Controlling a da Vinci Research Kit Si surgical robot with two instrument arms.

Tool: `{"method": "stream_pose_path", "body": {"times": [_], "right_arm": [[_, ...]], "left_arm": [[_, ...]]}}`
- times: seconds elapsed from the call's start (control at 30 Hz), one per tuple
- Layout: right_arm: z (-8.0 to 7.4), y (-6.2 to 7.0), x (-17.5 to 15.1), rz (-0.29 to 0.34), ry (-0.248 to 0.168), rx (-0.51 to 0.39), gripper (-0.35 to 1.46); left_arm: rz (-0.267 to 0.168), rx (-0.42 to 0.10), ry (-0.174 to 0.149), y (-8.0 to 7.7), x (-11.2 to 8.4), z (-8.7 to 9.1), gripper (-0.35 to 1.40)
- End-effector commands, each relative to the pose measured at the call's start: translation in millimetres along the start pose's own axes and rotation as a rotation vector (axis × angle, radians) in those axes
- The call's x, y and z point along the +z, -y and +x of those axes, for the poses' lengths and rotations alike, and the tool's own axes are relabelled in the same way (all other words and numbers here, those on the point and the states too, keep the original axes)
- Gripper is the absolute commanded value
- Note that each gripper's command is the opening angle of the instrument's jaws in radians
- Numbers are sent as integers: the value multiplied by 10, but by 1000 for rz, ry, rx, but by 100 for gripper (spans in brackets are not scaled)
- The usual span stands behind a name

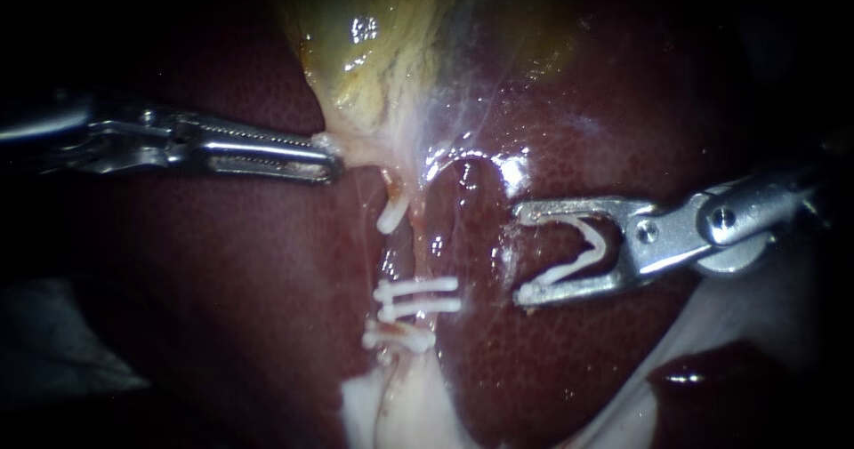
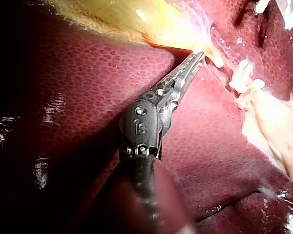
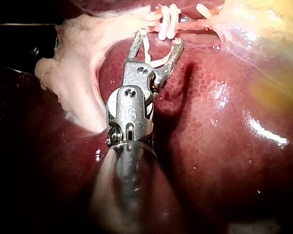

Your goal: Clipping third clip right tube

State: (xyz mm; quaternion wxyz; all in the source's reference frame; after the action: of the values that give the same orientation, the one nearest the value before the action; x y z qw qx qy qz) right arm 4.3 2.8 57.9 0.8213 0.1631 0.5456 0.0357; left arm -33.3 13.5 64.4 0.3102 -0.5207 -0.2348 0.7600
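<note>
The left instrument (image 1: 331, 160) is bare, polished silver metal, with fine rough teeth along its jaws. The right instrument (image 1: 520, 255) is the same bright metal, smooth and shiny, with flat riveted plates. Its loaded clip (image 1: 583, 252) looks like smooth white plastic with a dull sheen, as do the clips (image 1: 418, 296) at the lower middle of the frame. The liver (image 1: 623, 129) is dark red, wet and glossy, with a fine stippled grain. At the upper middle, the gallbladder (image 1: 356, 49) is yellow-green, slick and shining. The pale tissue (image 1: 391, 413) at the lower edge is whitish, moist and ragged.
</note>
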Motion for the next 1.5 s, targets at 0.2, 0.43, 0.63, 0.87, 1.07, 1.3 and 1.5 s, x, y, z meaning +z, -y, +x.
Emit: {"method": "stream_pose_path", "body": {"times": [0.2, 0.43, 0.63, 0.87, 1.07, 1.3, 1.5], "right_arm": [[0, -1, -1, -3, 1, 1, 50], [3, -2, 3, 4, -2, 3, 50], [6, -8, 23, 33, -19, 47, 50], [-4, -26, 70, 34, -27, 140, 50], [-27, -43, 112, 35, -24, 200, 50], [-50, -54, 145, 60, -27, 259, 50], [-54, -62, 162, 98, -101, 328, 50]], "left_arm": [[13, -6, -6, -10, -41, 29, -35], [25, 1, -29, -17, -60, 43, -35], [34, 4, -30, -19, -52, 39, -35], [32, 5, -30, -22, -49, 37, -35], [25, 6, -29, -27, -47, 36, -35], [26, 6, -29, -27, -46, 36, -35], [26, 6, -29, -28, -46, 37, -35]]}}
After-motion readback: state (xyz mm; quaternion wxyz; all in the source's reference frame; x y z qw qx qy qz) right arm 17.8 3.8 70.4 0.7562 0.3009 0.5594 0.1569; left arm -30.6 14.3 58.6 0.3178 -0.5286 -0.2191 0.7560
